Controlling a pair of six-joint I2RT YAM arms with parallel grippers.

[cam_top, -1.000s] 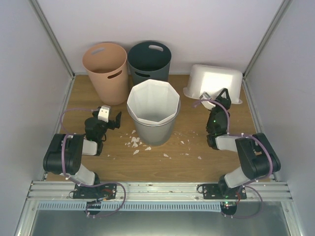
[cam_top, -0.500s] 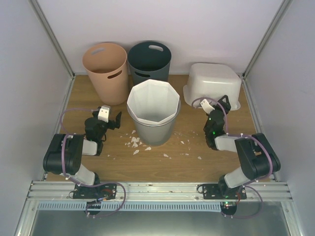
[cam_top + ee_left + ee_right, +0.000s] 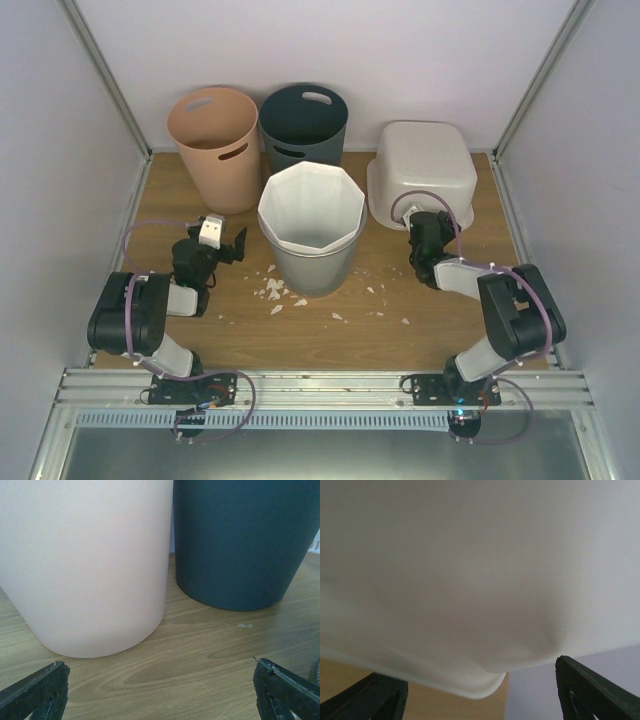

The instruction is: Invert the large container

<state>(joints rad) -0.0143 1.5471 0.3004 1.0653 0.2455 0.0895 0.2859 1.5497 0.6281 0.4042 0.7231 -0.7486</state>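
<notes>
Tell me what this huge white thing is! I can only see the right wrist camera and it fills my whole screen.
Observer: That is the large container. The top camera shows its flat bottom facing up and its rim facing down.
Operator: Is anything standing next to it?
Observer: A tall white faceted bin stands to its left, open side up, with a gap between the two.
Operator: What is my other arm doing?
Observer: The left gripper is open and holds nothing. It sits low by the peach bin, on the far side of the table from the container.
</notes>
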